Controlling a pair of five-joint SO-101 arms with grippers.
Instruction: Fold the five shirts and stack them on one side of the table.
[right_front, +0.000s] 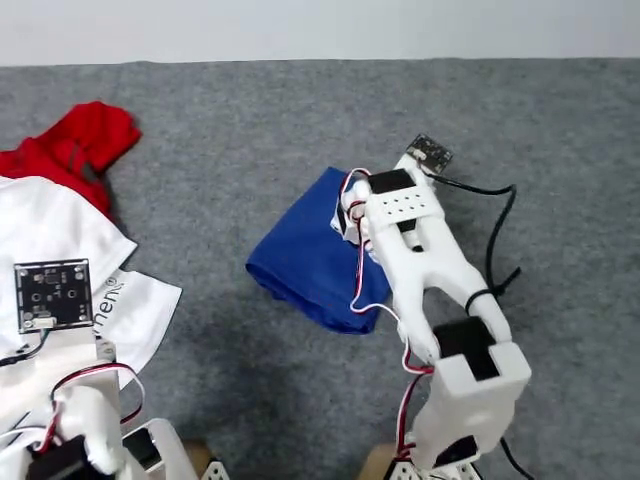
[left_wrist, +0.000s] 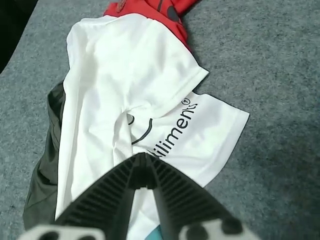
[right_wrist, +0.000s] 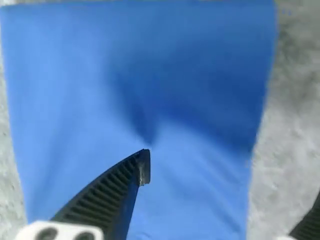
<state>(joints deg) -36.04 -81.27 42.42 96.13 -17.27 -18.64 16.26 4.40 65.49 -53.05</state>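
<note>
High view — blue shirt (right_front: 305, 262) folded

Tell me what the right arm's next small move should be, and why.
Probably close the right gripper on the blue shirt. Its fingers stand wide open, one tip at a crease in the cloth, and the shirt looks folded yet lies mid-table, apart from the white shirt and red shirt at the left side.

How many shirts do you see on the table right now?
5: a folded blue shirt mid-table, a white shirt at the left edge, a red shirt beyond it, a dark shirt and a teal one under the white. Others may be hidden.
</note>
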